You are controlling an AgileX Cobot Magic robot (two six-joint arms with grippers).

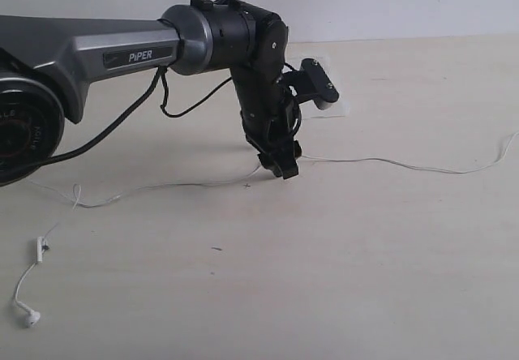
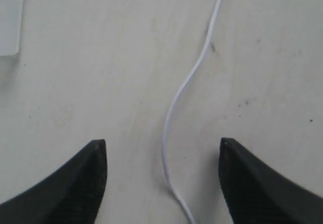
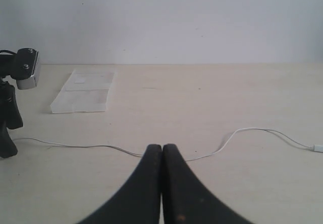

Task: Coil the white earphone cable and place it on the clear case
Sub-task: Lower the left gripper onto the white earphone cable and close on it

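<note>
You have one container, the case. It lies flat on the surface with its two joined panels showing. It sits just beyond the left pincer and well ahead of the right pincer. The cable lies on the surface, apart from the case.

The only word you can read is the "PiPER" label, in white on the grey link of the left arm. The letters on the round joint at that arm's base are cut off, so you cannot make them out.

By count you have one case, one cable, one earbud, one remote and two pincers. Only the left pincer shows in the exterior view.

Your left pincer points down at the surface with its fingers spread wide and has hold of nothing. The cable runs on the surface through the gap between the fingers and touches neither. From there it trails one way to the remote and the earbud, both well apart from the pincer, and the other way toward the right pincer.

Your right pincer has its fingers pressed together, with nothing showing between them. The cable crosses the surface just past its tips. At the cable's far end in the right wrist view there is a small white piece, too small for you to tell what it is.
</note>
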